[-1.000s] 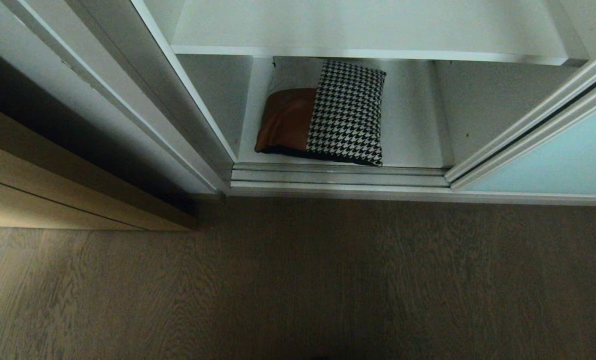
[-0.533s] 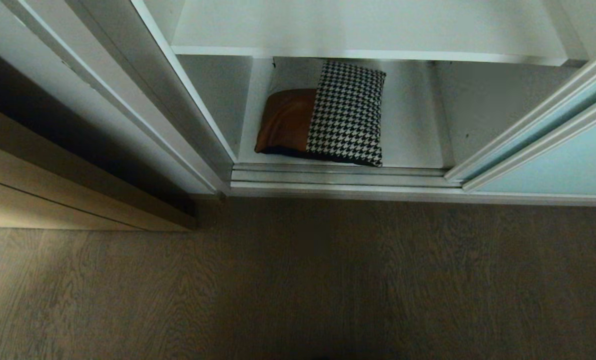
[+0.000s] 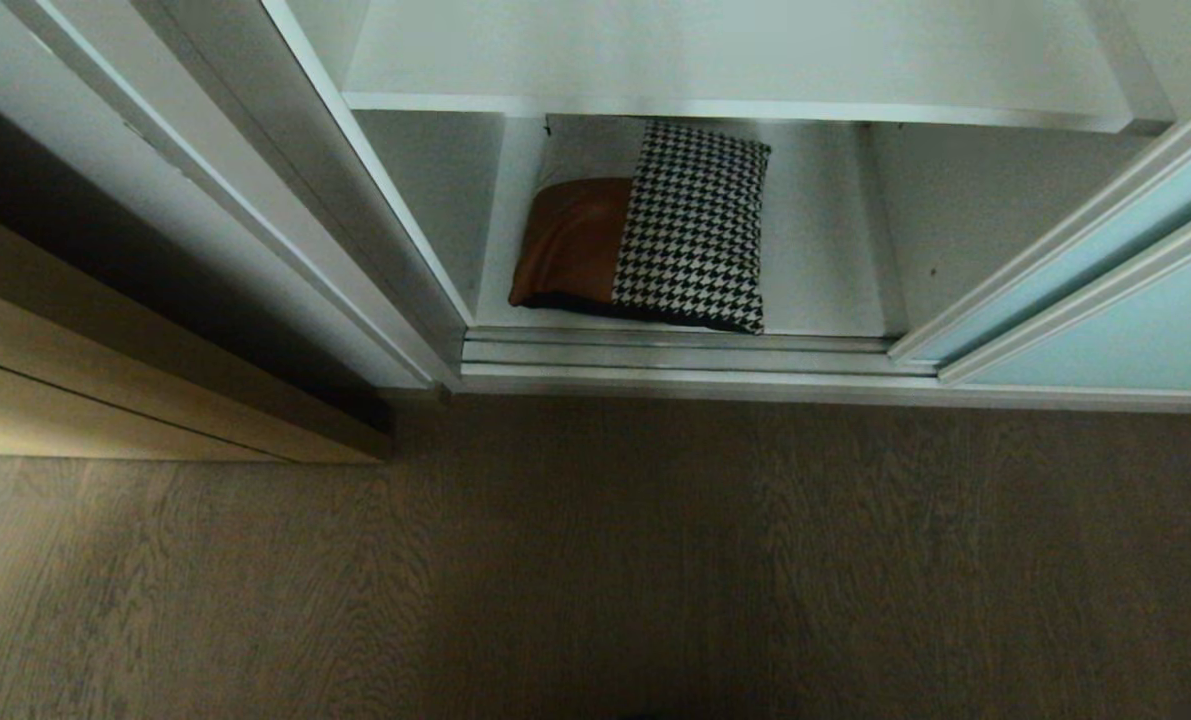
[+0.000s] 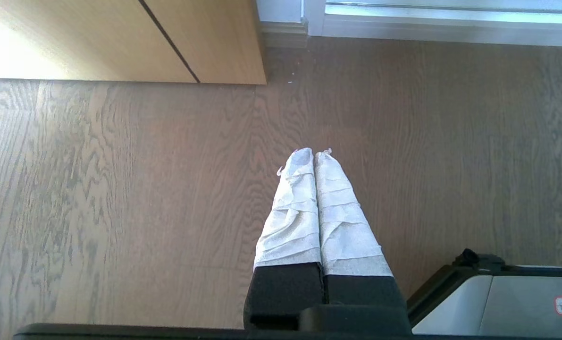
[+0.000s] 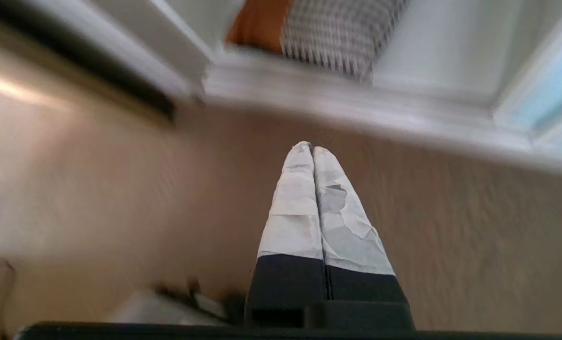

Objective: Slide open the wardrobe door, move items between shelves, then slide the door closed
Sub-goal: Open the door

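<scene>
Door edge has slid further right since a second ago; sliding door now clear of the opening. Right gripper jaws pressed together, empty, over bare floor near the track. Left gripper jaws together too, parked over floor. Cushion lies flat on the bottom shelf, left of centre. Likely light, soft, squashy; pinch a near corner or seam, not the slick leather.

Aqua frosted door slid aside at right, wardrobe open. Houndstooth, tan and white cushion flat on bottom shelf; upper shelf bare.
</scene>
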